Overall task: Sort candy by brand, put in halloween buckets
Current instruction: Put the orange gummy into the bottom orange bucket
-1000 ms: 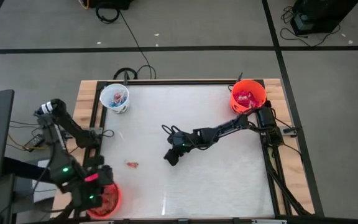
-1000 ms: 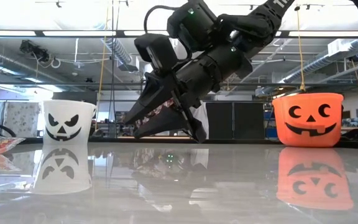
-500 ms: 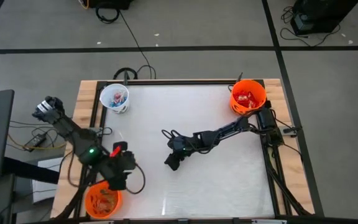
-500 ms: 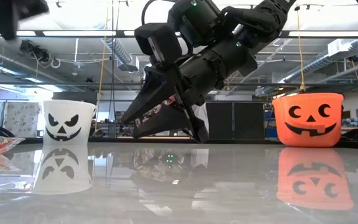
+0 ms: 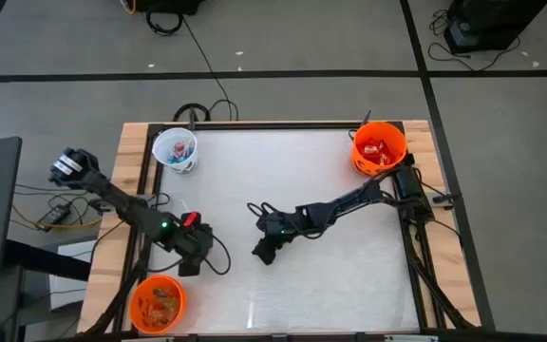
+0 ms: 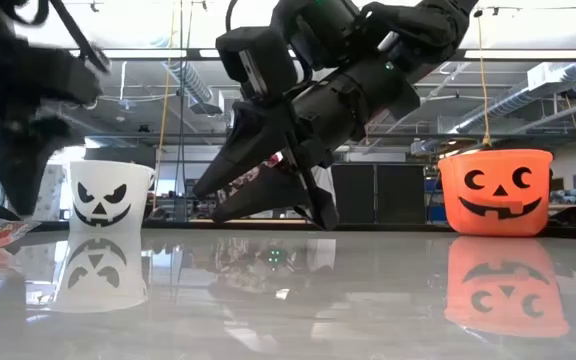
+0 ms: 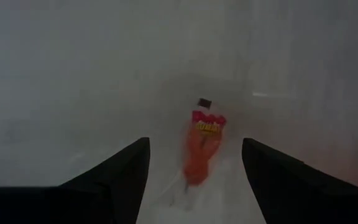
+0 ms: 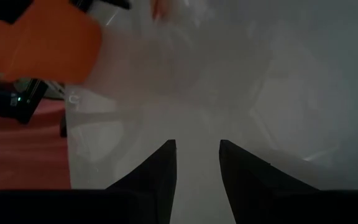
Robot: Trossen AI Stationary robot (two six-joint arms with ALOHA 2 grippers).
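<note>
Between gripper (image 7: 194, 180) fingers, orange-red wrapped candy (image 7: 202, 144)

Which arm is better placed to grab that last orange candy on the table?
The left. Its gripper hangs open right over the orange candy, fingers on either side. The right gripper sits mid-table, away from it.

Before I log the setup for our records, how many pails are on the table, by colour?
White round plastic pail: 1
Orange round plastic pails: 2, one at the far right corner, one at the near left corner
Total: 3
</note>
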